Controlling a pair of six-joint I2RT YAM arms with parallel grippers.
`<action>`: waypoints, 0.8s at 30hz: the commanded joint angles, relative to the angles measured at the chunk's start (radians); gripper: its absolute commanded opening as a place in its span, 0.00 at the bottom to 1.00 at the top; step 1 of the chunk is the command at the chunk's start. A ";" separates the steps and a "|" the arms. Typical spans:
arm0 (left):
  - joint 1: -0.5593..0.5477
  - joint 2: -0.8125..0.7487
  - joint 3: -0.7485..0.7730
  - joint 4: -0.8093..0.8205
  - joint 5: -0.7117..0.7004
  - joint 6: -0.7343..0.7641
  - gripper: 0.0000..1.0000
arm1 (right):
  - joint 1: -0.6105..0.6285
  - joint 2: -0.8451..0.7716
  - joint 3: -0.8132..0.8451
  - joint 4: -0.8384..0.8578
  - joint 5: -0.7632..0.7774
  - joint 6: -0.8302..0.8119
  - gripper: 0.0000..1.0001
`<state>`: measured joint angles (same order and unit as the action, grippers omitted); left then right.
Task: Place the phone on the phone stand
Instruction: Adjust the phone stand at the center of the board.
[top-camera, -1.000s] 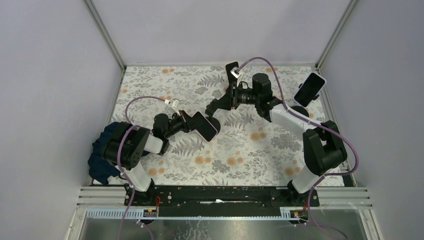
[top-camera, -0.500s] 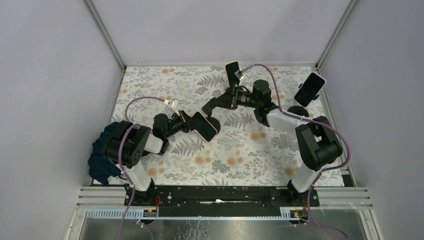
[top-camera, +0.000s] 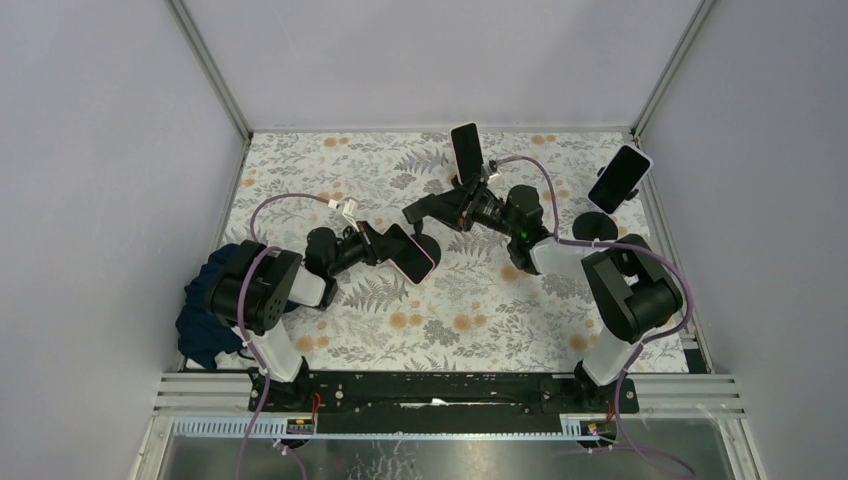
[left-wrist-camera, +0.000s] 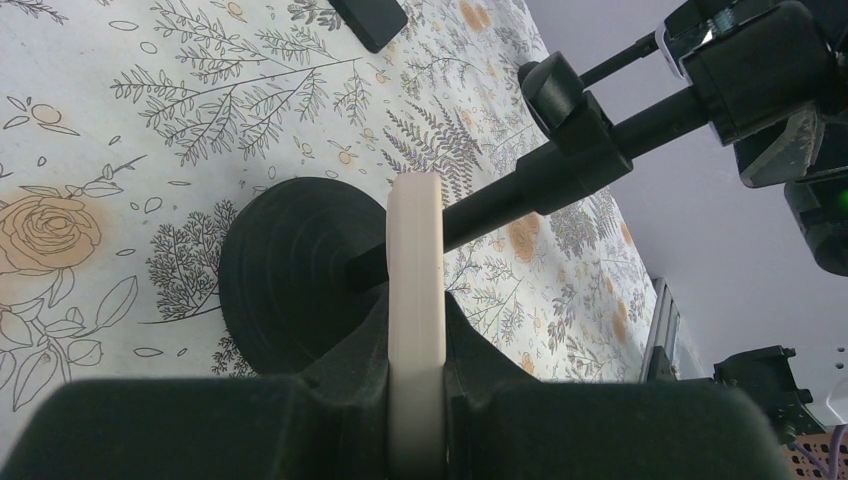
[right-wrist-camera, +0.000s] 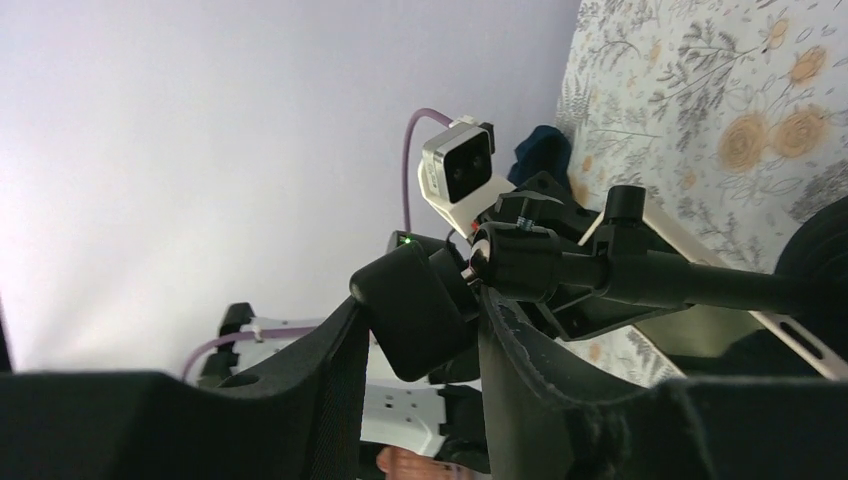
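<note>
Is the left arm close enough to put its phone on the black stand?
Probably yes. The left gripper grips the phone right beside the stand, with nothing between them. But the right gripper holds the stand's top, which may crowd it.

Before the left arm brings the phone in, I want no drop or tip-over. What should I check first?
1. Left gripper clamped on the phone: ok.
2. Right gripper holding the stand by its top block: ok.
3. Stand base flat on the table: ok, as far as the left wrist view shows.
4. Phone resting on the stand: not ok, it is beside the base, in the left gripper.
5. Holder turned towards the phone: cannot tell.
</note>
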<state>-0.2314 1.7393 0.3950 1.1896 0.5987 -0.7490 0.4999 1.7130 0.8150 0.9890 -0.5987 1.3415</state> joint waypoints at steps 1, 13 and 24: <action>0.017 0.040 0.000 -0.048 -0.138 0.107 0.00 | 0.062 0.085 -0.083 -0.171 -0.123 0.263 0.00; 0.017 0.043 0.000 -0.031 -0.132 0.088 0.00 | 0.048 0.084 -0.077 -0.040 -0.108 0.371 0.01; 0.017 0.030 0.011 -0.029 -0.105 0.092 0.00 | -0.017 -0.016 0.154 -0.339 -0.268 -0.203 0.57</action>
<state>-0.2279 1.7458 0.3962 1.1995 0.5945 -0.7628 0.5186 1.7592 0.8486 0.9360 -0.7818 1.4910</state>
